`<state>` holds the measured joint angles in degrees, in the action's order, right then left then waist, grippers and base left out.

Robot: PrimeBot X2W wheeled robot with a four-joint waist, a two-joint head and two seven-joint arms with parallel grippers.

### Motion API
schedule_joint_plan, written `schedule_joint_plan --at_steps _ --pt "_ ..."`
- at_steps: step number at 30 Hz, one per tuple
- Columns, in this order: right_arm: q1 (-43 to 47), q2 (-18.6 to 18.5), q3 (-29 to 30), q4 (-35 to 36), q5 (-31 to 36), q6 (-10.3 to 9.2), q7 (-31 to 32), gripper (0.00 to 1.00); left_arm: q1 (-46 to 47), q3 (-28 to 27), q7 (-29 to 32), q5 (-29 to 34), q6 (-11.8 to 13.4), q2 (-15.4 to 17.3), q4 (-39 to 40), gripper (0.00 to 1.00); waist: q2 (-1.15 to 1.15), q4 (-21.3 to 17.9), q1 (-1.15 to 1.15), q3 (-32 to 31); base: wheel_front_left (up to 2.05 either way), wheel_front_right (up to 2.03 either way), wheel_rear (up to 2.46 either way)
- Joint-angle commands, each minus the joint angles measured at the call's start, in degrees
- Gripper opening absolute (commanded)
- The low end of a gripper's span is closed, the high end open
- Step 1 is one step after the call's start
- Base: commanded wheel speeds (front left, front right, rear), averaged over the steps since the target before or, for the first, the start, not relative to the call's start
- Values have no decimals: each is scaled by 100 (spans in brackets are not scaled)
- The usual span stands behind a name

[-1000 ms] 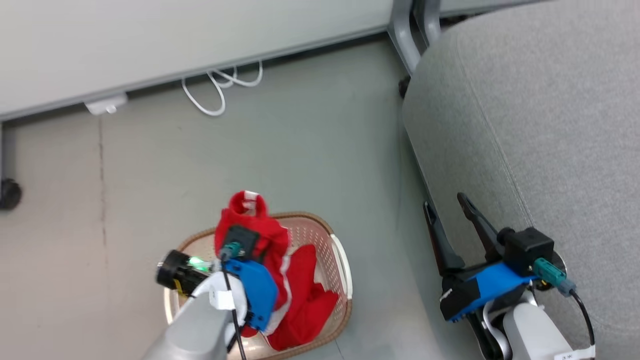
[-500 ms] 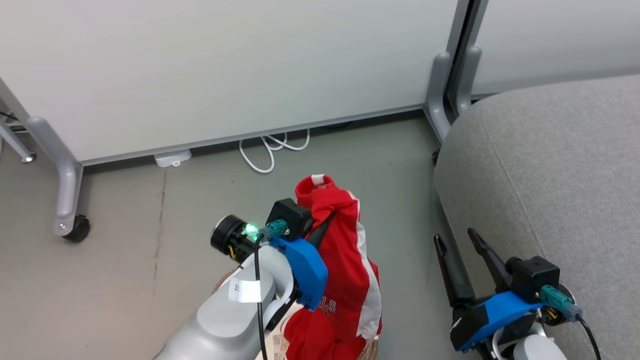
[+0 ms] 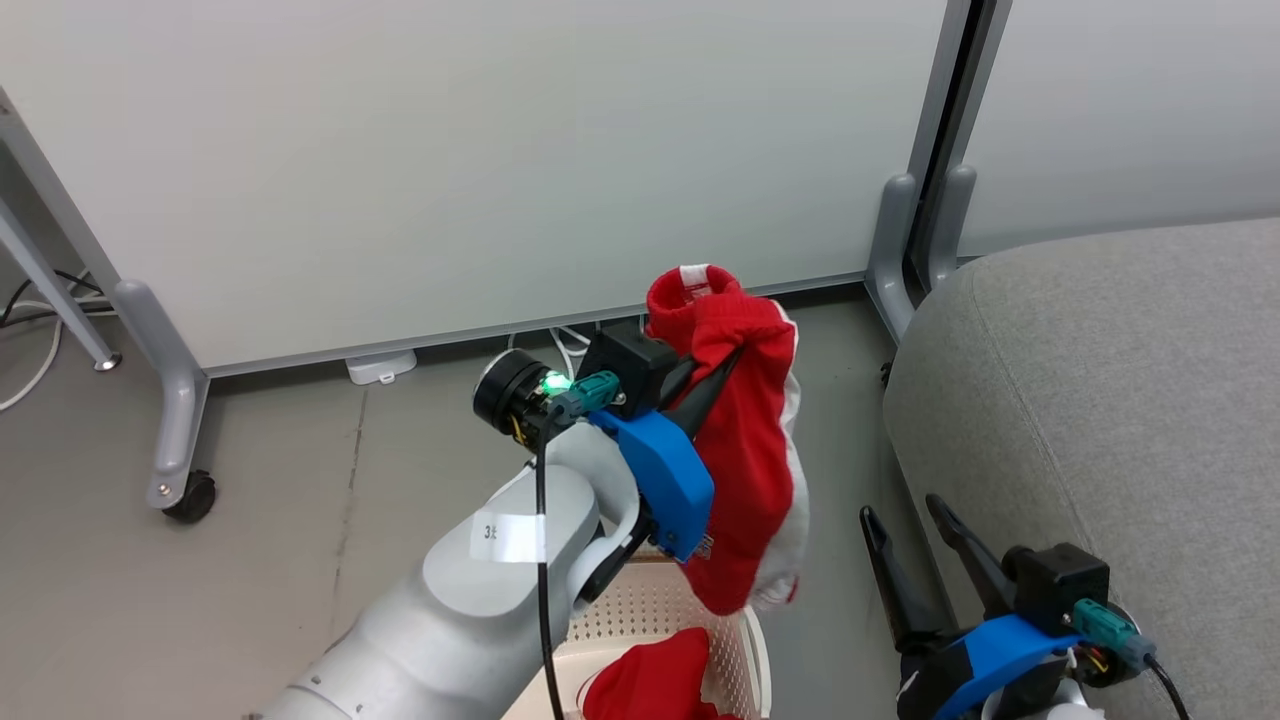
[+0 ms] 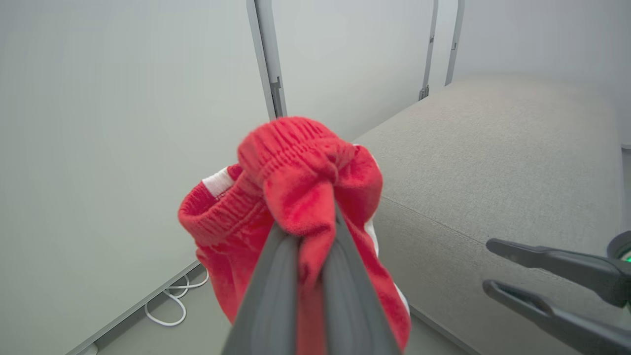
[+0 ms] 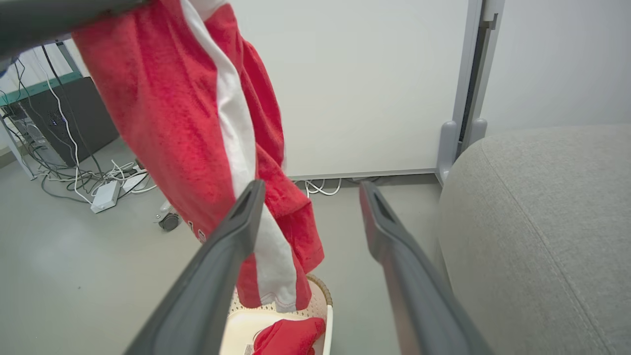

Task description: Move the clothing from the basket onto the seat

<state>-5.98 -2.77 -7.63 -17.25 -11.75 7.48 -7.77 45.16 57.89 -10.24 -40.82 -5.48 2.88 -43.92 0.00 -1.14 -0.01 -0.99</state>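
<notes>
Above the basket (image 3: 640, 612), the left gripper (image 3: 722, 368) was clamped on the waistband of one red garment (image 3: 750, 450), which hung down from it. The other garment (image 3: 655, 685) lay in the basket. The right gripper (image 3: 900, 508) was spread and empty beside the seat (image 3: 1100, 400).
</notes>
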Motion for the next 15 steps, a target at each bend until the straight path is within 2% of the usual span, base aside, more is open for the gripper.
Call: schedule_joint_plan --at_steps 1,15 --pt "100 -21 -5 0 -27 3 0 100 111 39 -24 -70 43 2 40 0 0 7 1 -38 0 0 0" --pt "178 -21 -155 7 -138 3 34 100 315 603 -158 -697 199 3 14 0 0 13 1 -97 0 0 0"
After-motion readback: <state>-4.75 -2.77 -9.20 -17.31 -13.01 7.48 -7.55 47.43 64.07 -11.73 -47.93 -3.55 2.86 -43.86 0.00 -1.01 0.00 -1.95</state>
